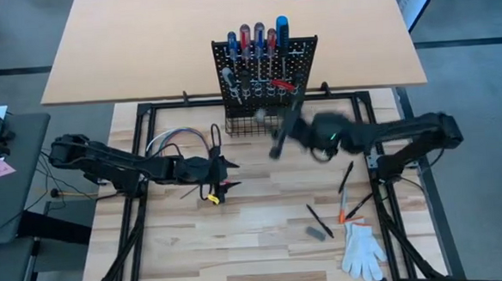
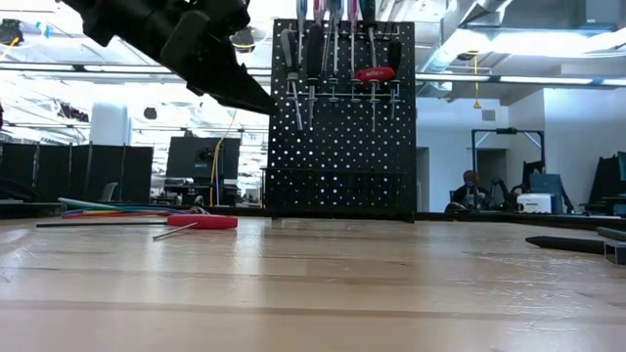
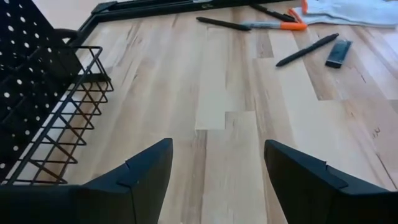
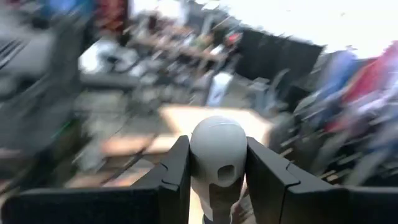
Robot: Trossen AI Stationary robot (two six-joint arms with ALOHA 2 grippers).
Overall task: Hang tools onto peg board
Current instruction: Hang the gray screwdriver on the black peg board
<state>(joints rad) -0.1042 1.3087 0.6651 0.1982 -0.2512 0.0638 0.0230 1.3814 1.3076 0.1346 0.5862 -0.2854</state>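
Observation:
The black peg board (image 1: pixel 265 71) stands at the table's far middle with a wire basket (image 3: pixel 56 118) at its foot. Red, blue and black handled tools (image 1: pixel 258 37) hang on it. My right gripper (image 1: pixel 277 146) is raised in front of the board, blurred, and shut on a tool with a rounded grey handle end (image 4: pixel 217 146). My left gripper (image 3: pixel 217 168) stands open over bare wood, left of the basket, with nothing between its fingers. A red-handled tool (image 2: pixel 202 222) lies flat on the table at the left. My right gripper pinches the tool's rounded grey handle end (image 4: pixel 214 134) between its two fingers, one on either side. The rest of the tool runs back behind the fingers and is hidden. The tool is lifted clear of the table.
Loose tools lie at the right: a black one (image 1: pixel 346 177), another (image 1: pixel 320 221) and an orange-tipped one (image 1: pixel 355 210). A white glove (image 1: pixel 362 251) lies at the near right. A loop of coloured wires (image 1: pixel 178 140) sits at the far left. Black frame rails (image 1: pixel 381 151) border the wood.

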